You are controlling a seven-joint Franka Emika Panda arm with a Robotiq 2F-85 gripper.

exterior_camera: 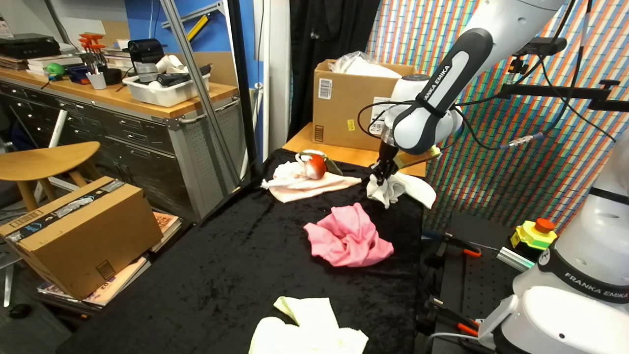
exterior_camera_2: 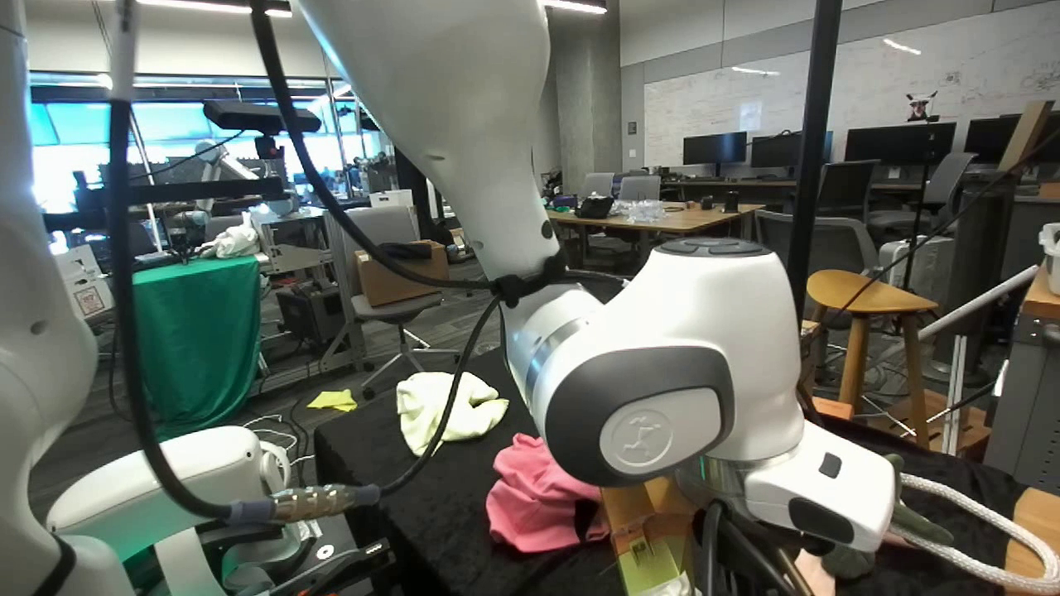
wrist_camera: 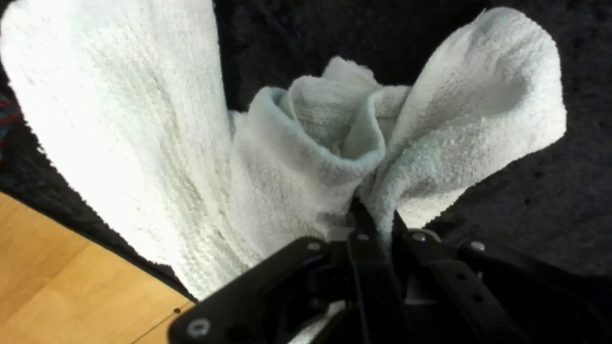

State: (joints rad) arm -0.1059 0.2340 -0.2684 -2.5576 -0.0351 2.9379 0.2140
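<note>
My gripper points down at the far right corner of the black cloth in an exterior view. It is shut on a fold of a crumpled white towel. In the wrist view, the fold of the towel is pinched between the two black fingertips, and loose ends spread to both sides. I cannot tell whether the towel is lifted off the black cloth. A pink cloth lies crumpled nearby; it also shows in an exterior view. The gripper's fingers are out of the frame there.
A cream cloth bag with a red and white round object lies left of the gripper. A pale yellow cloth lies at the near end. A cardboard box stands behind on a wooden surface.
</note>
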